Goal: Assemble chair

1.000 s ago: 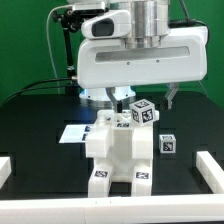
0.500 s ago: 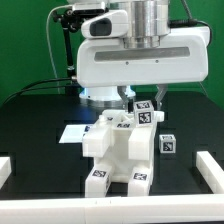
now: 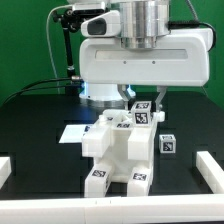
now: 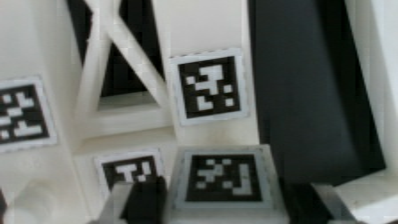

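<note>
The hand [image 3: 143, 101] hangs low over the rear of the partly built white chair [image 3: 115, 152], which stands near the middle of the black table [image 3: 35, 125]. Its fingers are closed, one on each side of a tagged white part [image 3: 142, 113] at the chair's upper rear, toward the exterior view's right. Whether that part is joined to the chair cannot be told. In the wrist view one finger [image 4: 143, 203] sits just beside the part, with the other finger on its far side, so the part is clamped. Past the part, the wrist view shows a tagged white panel [image 4: 210, 87] and thin crossed bars [image 4: 111, 50]. A small tagged block [image 3: 167, 144] lies on the table near the chair, on the exterior view's right and apart from it. The marker board [image 3: 72, 132] lies flat behind the chair, toward the exterior view's left.
</note>
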You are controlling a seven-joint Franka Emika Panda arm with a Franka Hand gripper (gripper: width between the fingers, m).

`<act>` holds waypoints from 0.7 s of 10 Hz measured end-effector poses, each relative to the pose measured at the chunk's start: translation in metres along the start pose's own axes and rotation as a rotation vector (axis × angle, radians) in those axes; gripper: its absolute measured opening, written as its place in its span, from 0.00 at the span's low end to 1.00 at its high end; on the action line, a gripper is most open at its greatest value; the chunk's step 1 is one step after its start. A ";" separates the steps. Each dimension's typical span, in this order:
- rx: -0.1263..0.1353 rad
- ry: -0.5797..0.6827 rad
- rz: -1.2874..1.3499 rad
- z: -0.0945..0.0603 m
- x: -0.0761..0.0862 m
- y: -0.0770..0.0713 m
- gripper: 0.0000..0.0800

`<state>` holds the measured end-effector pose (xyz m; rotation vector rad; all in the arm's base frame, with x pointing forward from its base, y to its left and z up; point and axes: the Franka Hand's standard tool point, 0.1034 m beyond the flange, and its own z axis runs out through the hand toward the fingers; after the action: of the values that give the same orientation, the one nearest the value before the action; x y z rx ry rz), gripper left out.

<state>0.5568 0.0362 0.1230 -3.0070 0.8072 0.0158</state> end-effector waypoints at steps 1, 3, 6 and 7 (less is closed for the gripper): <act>0.002 0.001 0.062 0.000 0.000 0.000 0.36; 0.008 -0.001 0.245 0.000 0.000 -0.001 0.36; 0.009 -0.002 0.266 0.000 0.000 -0.001 0.48; 0.009 -0.002 0.233 0.000 0.000 -0.001 0.70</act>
<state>0.5572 0.0377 0.1230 -2.8855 1.1482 0.0204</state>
